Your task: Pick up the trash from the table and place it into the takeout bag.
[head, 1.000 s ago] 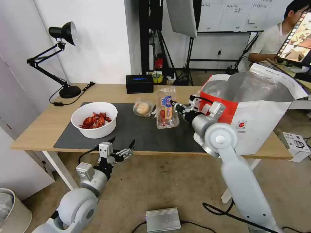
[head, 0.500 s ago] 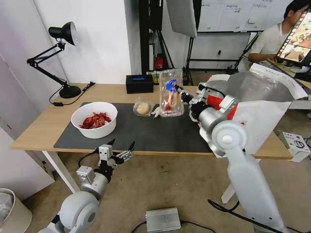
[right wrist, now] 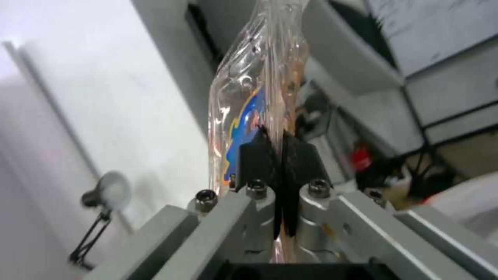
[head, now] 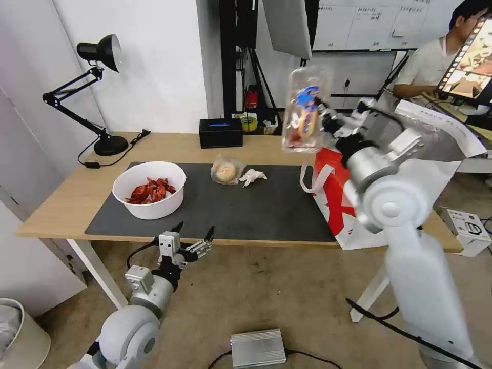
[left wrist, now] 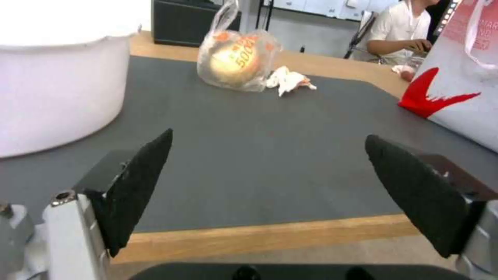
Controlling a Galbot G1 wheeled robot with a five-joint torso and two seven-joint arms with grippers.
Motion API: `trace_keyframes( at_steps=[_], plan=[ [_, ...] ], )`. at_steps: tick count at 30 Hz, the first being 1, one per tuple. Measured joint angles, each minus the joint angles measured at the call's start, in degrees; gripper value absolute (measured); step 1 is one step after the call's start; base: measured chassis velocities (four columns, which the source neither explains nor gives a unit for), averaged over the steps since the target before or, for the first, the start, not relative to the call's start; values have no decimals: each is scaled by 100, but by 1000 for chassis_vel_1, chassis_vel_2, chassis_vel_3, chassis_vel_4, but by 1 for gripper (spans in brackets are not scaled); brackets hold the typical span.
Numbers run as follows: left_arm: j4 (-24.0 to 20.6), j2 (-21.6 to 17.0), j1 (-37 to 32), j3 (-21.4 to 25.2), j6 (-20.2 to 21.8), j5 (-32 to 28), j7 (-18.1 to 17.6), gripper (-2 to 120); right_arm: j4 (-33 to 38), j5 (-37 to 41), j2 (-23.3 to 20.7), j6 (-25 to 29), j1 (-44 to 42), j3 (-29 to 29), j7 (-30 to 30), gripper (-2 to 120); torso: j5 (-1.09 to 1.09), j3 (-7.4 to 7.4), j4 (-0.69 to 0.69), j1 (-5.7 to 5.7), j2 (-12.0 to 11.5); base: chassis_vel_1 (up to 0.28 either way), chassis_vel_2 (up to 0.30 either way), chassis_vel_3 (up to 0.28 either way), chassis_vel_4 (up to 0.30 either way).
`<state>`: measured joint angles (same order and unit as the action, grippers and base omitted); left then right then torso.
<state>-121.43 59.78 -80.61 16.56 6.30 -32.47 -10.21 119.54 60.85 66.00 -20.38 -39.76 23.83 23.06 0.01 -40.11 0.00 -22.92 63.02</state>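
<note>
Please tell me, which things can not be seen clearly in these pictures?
- Inside of the takeout bag: head view, the right arm covers the opening.
- Scraps in the clear tray: head view, motion blur; right wrist view, seen edge-on past the right gripper.
- White bowl: left wrist view, cut by the edge.

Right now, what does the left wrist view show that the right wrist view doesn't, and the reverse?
Left wrist view alone: the open left gripper at the near edge of the light-wood table, over the dark grey mat, with the white round bowl, clear bagged bun and crumpled white tissue. Right wrist view alone: the right gripper shut on the clear hinged plastic tray, held in the air. Shared: room background; the white-and-red takeout bag appears in both.
</note>
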Motion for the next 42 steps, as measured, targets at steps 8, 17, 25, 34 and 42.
trace_keyframes(
  at_steps=[8,17,25,34,42],
  plan=[
    [25,21,27,-73,-2,18,-13,100,16,-127,-251,53,-145,359,111,0,0,0,0,0,0,0,0,0,0],
    [103,21,100,-164,-21,12,-25,100,-63,-122,-329,65,-332,570,185,0,0,0,0,0,0,0,0,0,0],
    [117,38,114,-230,-31,11,-27,100,-59,-200,-401,109,-502,701,200,0,0,0,0,0,0,0,0,0,0],
    [106,37,103,-233,-44,11,-29,100,80,-126,-342,95,-747,775,253,12,-1,0,0,0,0,0,0,0,0],
    [42,30,46,-210,-46,13,-30,100,233,1,-287,58,-918,858,339,40,-1,0,0,0,1,0,0,0,0]
  ],
)
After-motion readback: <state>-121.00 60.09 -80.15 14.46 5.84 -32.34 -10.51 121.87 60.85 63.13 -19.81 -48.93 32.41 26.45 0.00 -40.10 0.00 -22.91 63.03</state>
